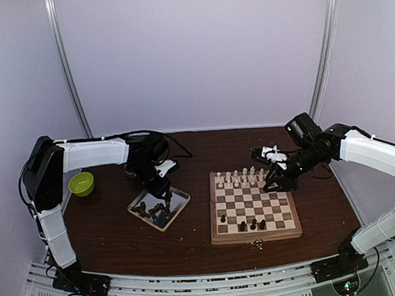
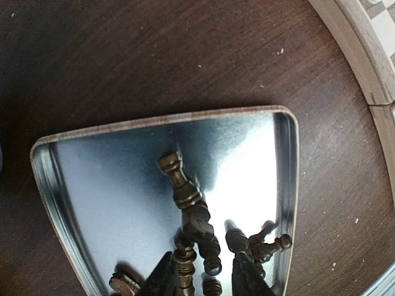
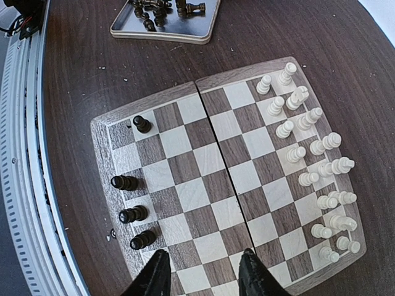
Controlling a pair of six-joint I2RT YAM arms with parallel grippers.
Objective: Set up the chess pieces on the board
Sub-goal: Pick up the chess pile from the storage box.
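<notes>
The board (image 1: 256,237) lies right of centre. Cream chess pieces (image 1: 239,179) fill its two far rows, and several dark ones (image 1: 252,224) stand near its front edge. My right gripper (image 1: 272,184) hovers over the board's far right corner. In the right wrist view it (image 3: 203,274) is open with nothing between the fingers, above bare squares beside the dark pieces (image 3: 133,214). My left gripper (image 1: 161,197) is down in the silver tray (image 2: 111,185). Its fingers (image 2: 163,277) stand narrow among lying dark pieces (image 2: 185,197), the left finger against one. A grip does not show.
A green bowl (image 1: 82,184) sits at the far left of the brown table. The tray (image 1: 181,206) lies just left of the board, whose pale rim (image 2: 364,55) shows in the left wrist view. Cables run behind the left arm.
</notes>
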